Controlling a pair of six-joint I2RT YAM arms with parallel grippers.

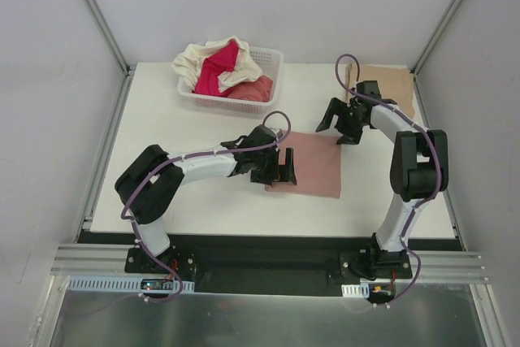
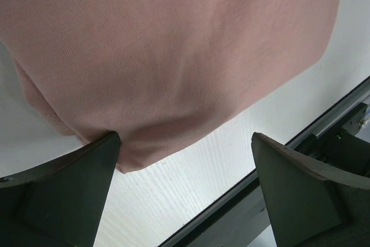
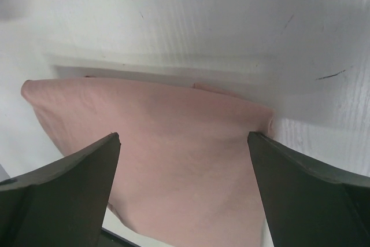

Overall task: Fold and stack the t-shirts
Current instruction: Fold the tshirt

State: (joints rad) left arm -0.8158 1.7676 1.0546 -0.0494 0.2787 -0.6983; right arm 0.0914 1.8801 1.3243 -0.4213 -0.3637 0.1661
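roughly two of five look handled, as a judgement from how things lie: the tan t-shirt [image 1: 398,87] lies flat and folded at the far right corner of the desk [image 1: 162,136], partly hidden behind the right arm, and the pink t-shirt [image 1: 313,164] lies in the middle of the desk as a compact folded rectangle, well apart from the tan one and not yet stacked on it. the cream t-shirt [image 1: 199,62], the magenta t-shirt [image 1: 221,67] and the coral t-shirt [image 1: 253,91] lie crumpled together in the basket [image 1: 272,58] at the far left, none of them folded. what is left appears to be moving the pink one onto the tan one, then folding and stacking those three. the pink rectangle is close to square; if anything its longer axis runs left to right, turned a little off the desk's edges. no collar or print shows, so which way its neck points cannot be told. the left gripper [image 1: 286,166] sits low at the pink t-shirt's left edge, spread wide and holding nothing; in its wrist view one fingertip touches the cloth's corner and the other stands over bare desk. the right gripper [image 1: 340,126] hovers by the far right corner of the pink t-shirt, also spread wide and empty, the cloth showing between its fingers below.
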